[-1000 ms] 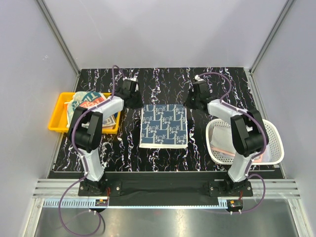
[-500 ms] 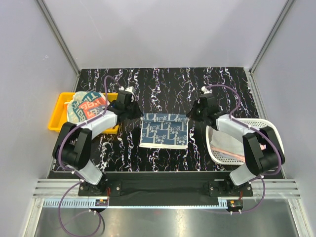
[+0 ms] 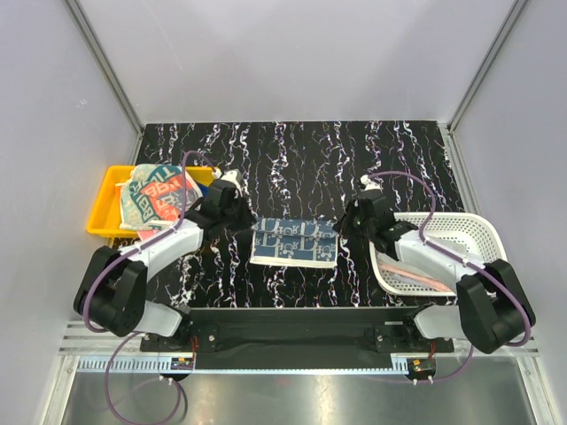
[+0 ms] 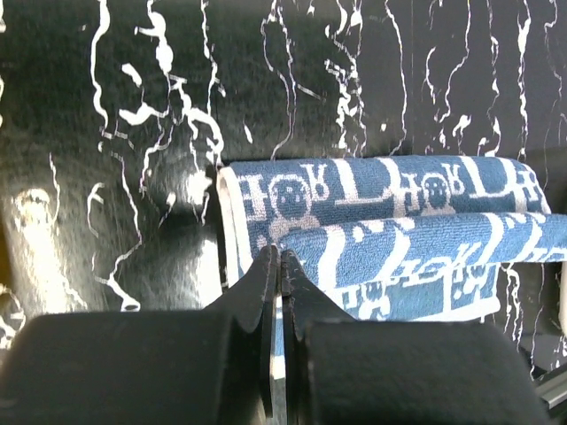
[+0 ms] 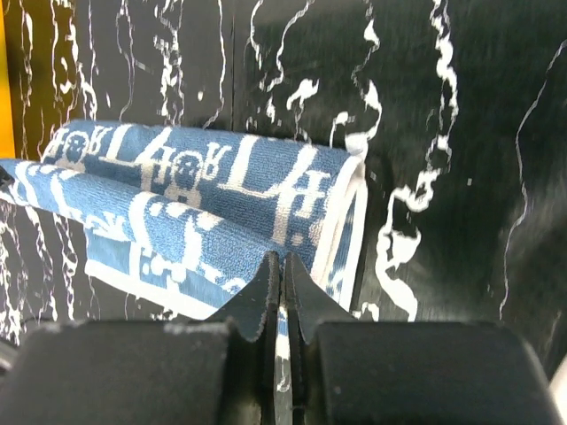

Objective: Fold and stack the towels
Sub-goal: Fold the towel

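Left gripper (image 4: 279, 257): jaws pressed together, pinching the left corner of the upper layer of the blue patterned towel (image 3: 294, 241). Right gripper (image 5: 281, 261): jaws likewise pinched, on the right corner of the same layer. The towel lay at the centre of the table (image 3: 301, 150), doubled, with its rounded crease toward 12 o'clock and the held edge over the lower layer toward 6 o'clock. At 9 o'clock was a yellow tray (image 3: 102, 208) holding a printed towel (image 3: 158, 190) with red lettering. At 3 o'clock was a white basket (image 3: 478, 232) with a pink towel (image 3: 416, 279) inside. Step judged in hand: the first fold, nearly laid. The next move would call for lowering both corners level onto the near edge, then letting go together so the layers lie square.
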